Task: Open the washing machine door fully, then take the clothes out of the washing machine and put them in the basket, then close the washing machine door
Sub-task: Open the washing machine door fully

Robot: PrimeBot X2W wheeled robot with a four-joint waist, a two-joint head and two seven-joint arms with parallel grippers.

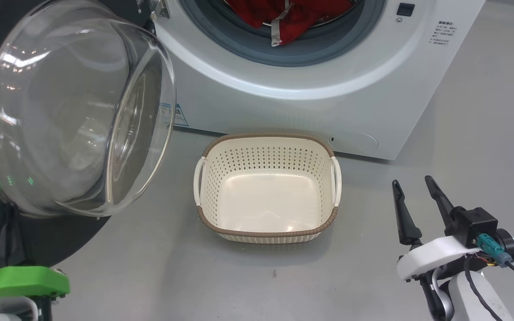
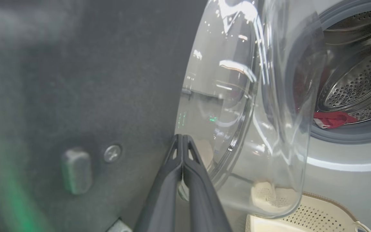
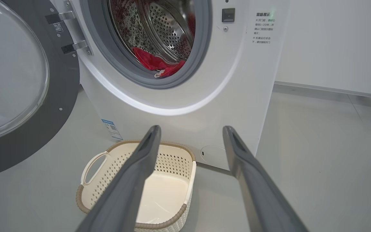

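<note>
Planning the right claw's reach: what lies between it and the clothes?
Head view: from the right claw, bare floor, then the washing machine's white front and grey gasket. The basket sits left of that line.

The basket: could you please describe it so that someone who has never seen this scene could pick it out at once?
Find the big white front-loading washing machine with its round glass door swung open. On the grey floor just in front of it stands the basket. It alone is cream perforated plastic, with a brown woven-look rim and two white side handles.
</note>
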